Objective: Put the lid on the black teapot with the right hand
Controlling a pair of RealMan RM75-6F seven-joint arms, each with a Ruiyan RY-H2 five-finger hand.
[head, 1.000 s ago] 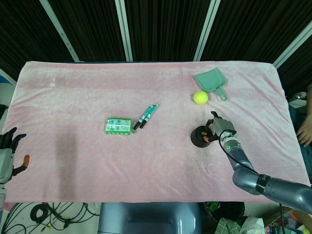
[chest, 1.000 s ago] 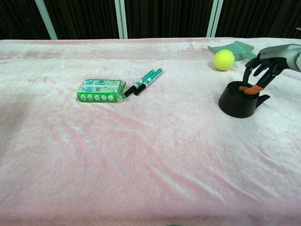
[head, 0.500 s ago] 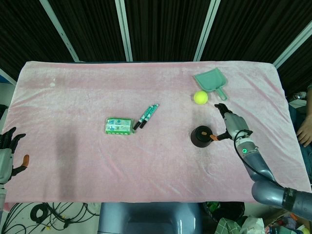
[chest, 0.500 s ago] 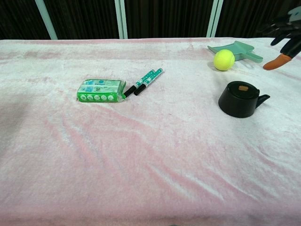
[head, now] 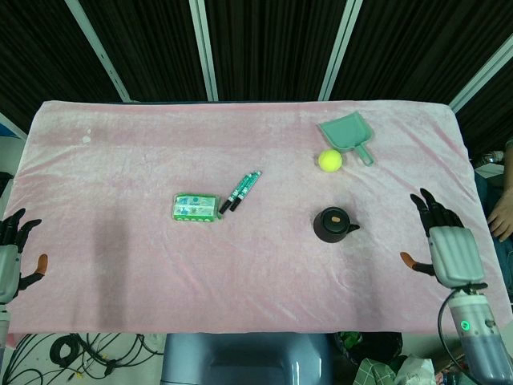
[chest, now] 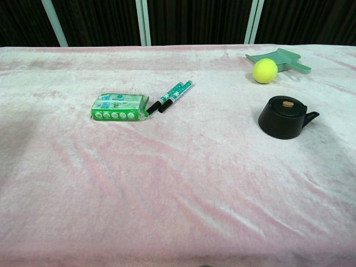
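Lid seated, right hand withdrawn: I judge the placement done.

Nearest me, my right hand (head: 447, 250) has pulled back from the pot to the lower right of the head view, fingers spread and holding nothing; it is now gone from the chest view. My left hand (head: 10, 255) sits unchanged at the lower left edge, also empty with fingers apart. Mid-frame right, the black teapot (chest: 283, 118) stands upright on the pink cloth (chest: 178, 183), untouched by either hand, and the lid (chest: 287, 104) rests on its opening, tan knob upward, appearing level. Further back lie the green packet (chest: 118, 107) and two markers (chest: 169, 97), then the yellow ball (chest: 265, 70) and green dustpan (chest: 281, 58) at upper right, none disturbed.
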